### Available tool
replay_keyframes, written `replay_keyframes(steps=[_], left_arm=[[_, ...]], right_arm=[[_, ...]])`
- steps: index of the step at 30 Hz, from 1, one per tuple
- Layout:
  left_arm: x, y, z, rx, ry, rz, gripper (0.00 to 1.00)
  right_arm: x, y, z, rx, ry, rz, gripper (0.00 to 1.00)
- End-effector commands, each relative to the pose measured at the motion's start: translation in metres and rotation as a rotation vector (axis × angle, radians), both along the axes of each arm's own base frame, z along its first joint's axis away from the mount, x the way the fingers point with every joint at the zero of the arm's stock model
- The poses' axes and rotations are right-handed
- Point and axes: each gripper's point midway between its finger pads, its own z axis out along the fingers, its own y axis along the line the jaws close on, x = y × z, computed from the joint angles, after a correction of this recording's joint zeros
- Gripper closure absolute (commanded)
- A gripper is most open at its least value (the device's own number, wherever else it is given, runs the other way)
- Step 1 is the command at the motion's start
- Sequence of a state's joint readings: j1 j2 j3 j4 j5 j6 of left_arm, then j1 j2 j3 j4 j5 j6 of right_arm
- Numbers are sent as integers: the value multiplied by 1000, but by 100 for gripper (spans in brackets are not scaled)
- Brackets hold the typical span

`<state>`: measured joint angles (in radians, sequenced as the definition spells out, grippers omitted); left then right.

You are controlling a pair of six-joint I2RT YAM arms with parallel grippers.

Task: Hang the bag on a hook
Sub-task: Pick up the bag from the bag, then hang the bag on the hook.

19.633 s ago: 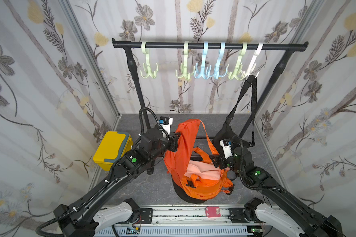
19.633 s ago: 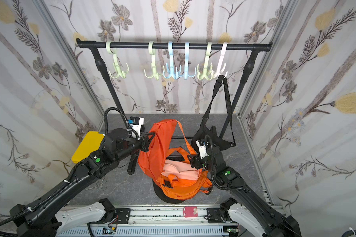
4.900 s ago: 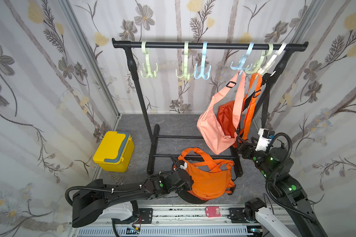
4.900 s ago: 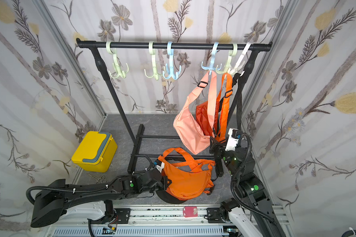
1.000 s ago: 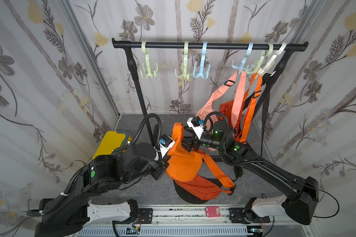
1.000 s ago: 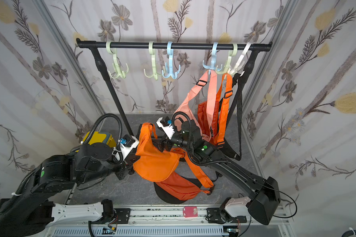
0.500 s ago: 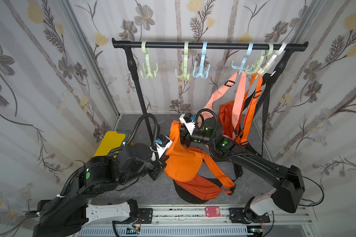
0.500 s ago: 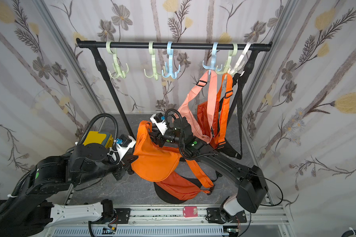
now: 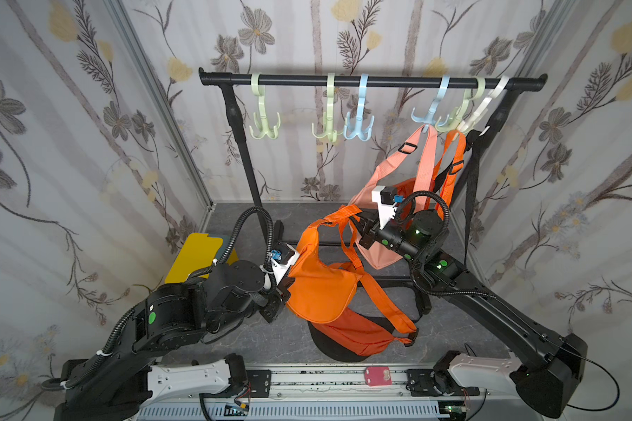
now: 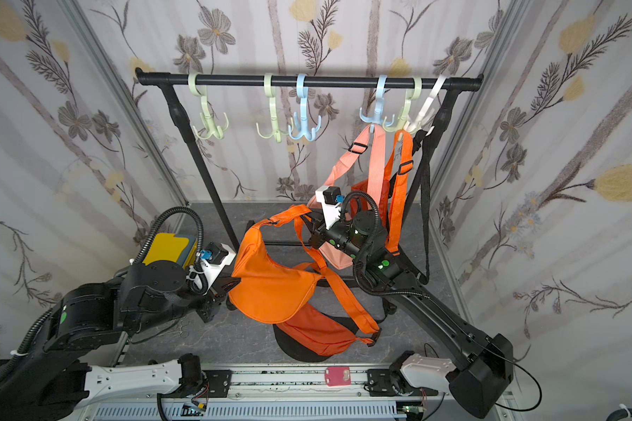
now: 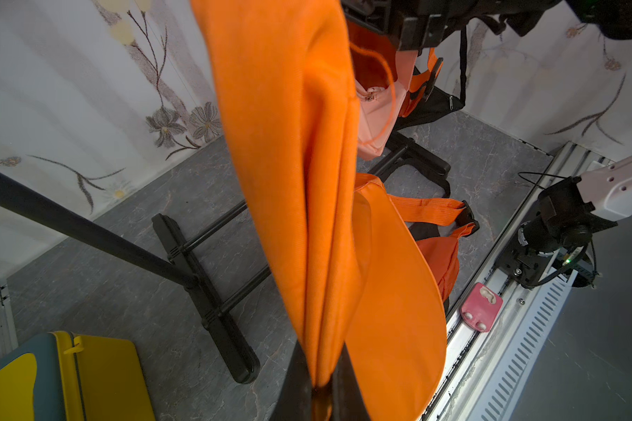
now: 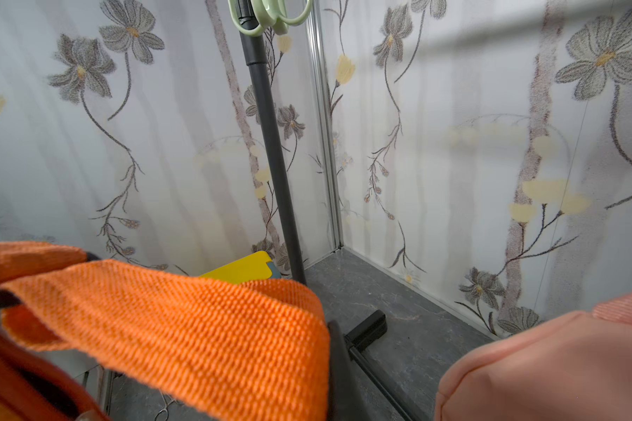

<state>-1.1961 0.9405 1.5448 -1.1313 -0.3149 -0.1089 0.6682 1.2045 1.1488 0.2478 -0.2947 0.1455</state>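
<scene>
An orange bag (image 9: 318, 288) (image 10: 270, 288) hangs in mid-air in front of the rack. My left gripper (image 9: 287, 288) (image 10: 234, 282) is shut on the bag's left edge; in the left wrist view the jaws (image 11: 320, 390) pinch folded orange fabric (image 11: 289, 145). My right gripper (image 9: 360, 226) (image 10: 309, 224) is shut on the bag's orange strap (image 9: 338, 215) (image 12: 183, 320), which arches above the bag. Free hooks hang on the black rail (image 9: 343, 80): a green hook (image 9: 264, 124), a second green hook (image 9: 325, 127) and a blue hook (image 9: 358, 127).
At the rail's right end a pink bag (image 9: 376, 251), a dark orange bag and a black strap hang on hooks. Another orange bag (image 9: 358, 331) lies at the front. A yellow box (image 9: 197, 255) stands at the left. The rack's pole (image 9: 249, 167) rises behind my left arm.
My right gripper has shut on the orange strap and moved slightly up and right with it. My left gripper keeps its hold on the bag.
</scene>
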Motion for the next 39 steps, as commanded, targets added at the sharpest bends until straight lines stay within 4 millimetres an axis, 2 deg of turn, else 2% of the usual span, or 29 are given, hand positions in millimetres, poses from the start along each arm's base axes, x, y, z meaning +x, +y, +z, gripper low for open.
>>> replay_keyframes(steps=[1,5,8,13,19,24,28,29,34,37,39], left_arm=[[18,-1,27,-67,-81,89,100],[39,-3,68,-123,-182,193,100],[50,-23,88,-140,-239,179,100],[70,-49,110,-140,-268,162,100],[85,-52,134,-167,-266,205,100],[98,-54,138,-138,-250,237,100],[111,-58,138,-135,-233,260,100],[115,-58,139,-142,-230,267,100],[130,-61,136,-169,-186,269,100],[134,-65,119,-140,-147,270,100],[133,-69,106,-134,-124,258,100]], right_arm=[[-2,-17,15,-17,-43,-78,100],[-2,-45,51,-18,-97,-195,100],[4,-64,80,-4,-130,-269,100],[21,-81,131,25,-184,-330,100],[48,-90,176,70,-223,-370,100],[68,-90,201,115,-234,-363,100],[84,-79,209,135,-223,-340,100],[101,-71,199,126,-198,-339,100],[126,-58,188,121,-161,-333,100],[137,-49,165,79,-109,-322,100],[137,-47,152,60,-92,-317,100]])
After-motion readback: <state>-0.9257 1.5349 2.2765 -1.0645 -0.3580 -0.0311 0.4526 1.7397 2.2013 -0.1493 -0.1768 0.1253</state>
